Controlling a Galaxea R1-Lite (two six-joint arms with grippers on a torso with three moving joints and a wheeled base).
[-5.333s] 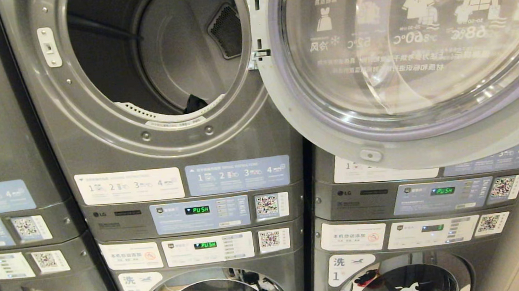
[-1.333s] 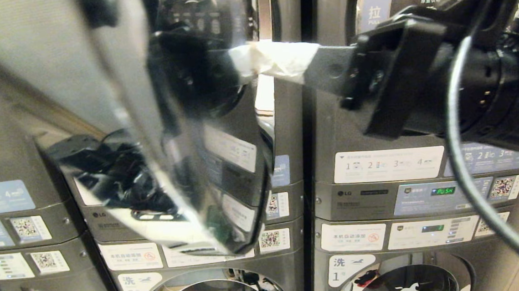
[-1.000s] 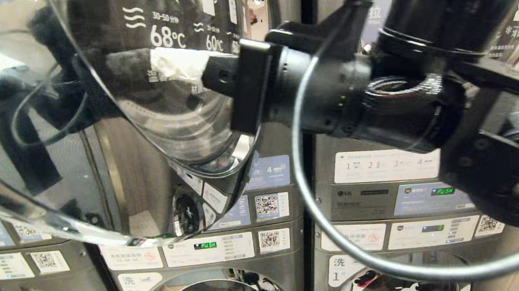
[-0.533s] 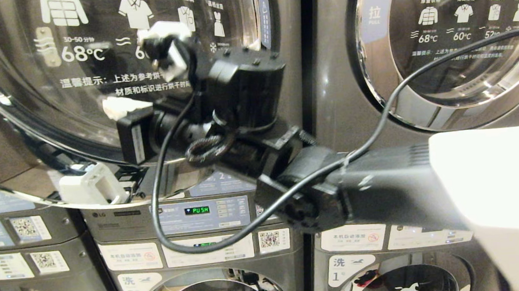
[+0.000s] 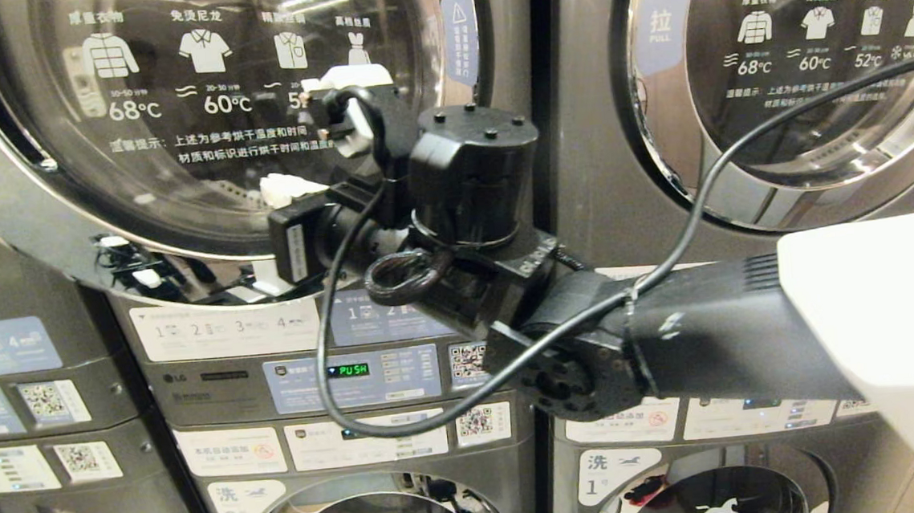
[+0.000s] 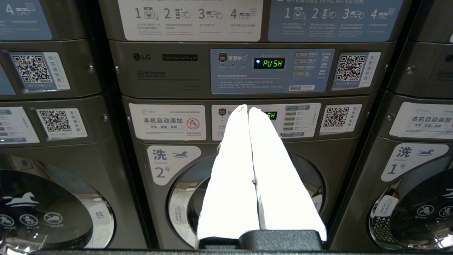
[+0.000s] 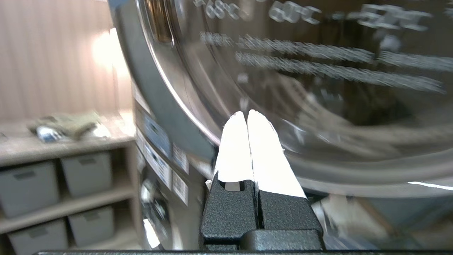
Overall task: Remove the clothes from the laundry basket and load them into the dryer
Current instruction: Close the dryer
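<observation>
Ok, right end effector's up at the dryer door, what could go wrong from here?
The shut right end effector points at the dryer door glass; a harder push would put a narrow tip on it. I can't tell whether the door has latched, so it may swing open. The cable loop off that arm hangs before the control panel and could snag.

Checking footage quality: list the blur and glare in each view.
Head view: sharp, ceiling lights glare on the dryer door. Left wrist view: crisp, PUSH display readable. Right wrist view: door lettering smeared by motion blur, right gripper overexposed.
</observation>
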